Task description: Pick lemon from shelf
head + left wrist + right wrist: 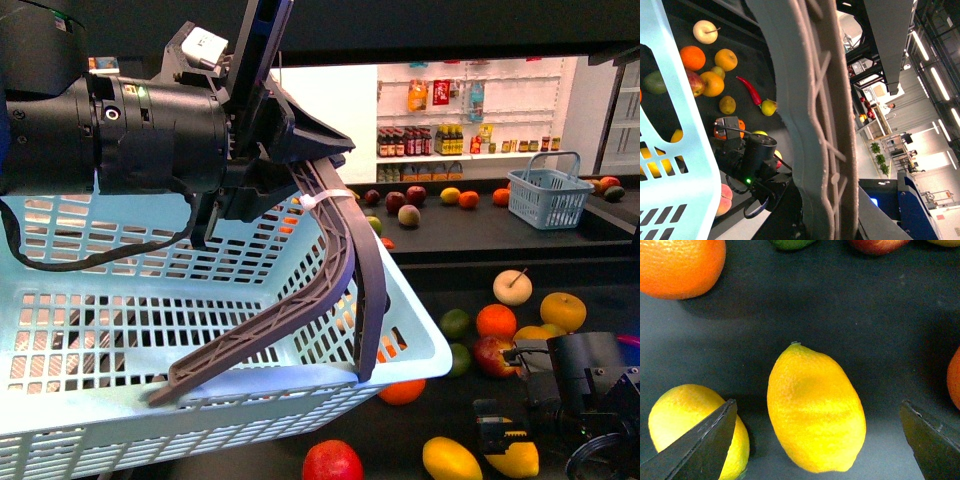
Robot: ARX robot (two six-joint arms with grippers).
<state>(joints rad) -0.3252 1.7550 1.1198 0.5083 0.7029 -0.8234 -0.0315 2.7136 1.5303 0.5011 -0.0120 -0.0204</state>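
Observation:
A bright-yellow lemon (815,410) lies on the shelf's dark tray (865,315), between the two wide-apart fingers of my open right gripper (818,405), which touches nothing. A second yellow fruit (685,420) sits partly behind one finger (700,445). In the front view the right gripper (560,410) hangs low at the right over two yellow fruits (452,459) (515,458); which one is between the fingers I cannot tell. My left gripper (300,190) is shut on the brown handle (340,260) of a light-blue basket (200,330), held up at the left.
Oranges (496,321), a red apple (333,462), limes (455,323) and a pale apple (514,286) crowd the tray round the right gripper. A red chilli (751,90) lies among them. A small blue basket (545,195) stands on the far shelf. An orange (680,265) lies near the lemon.

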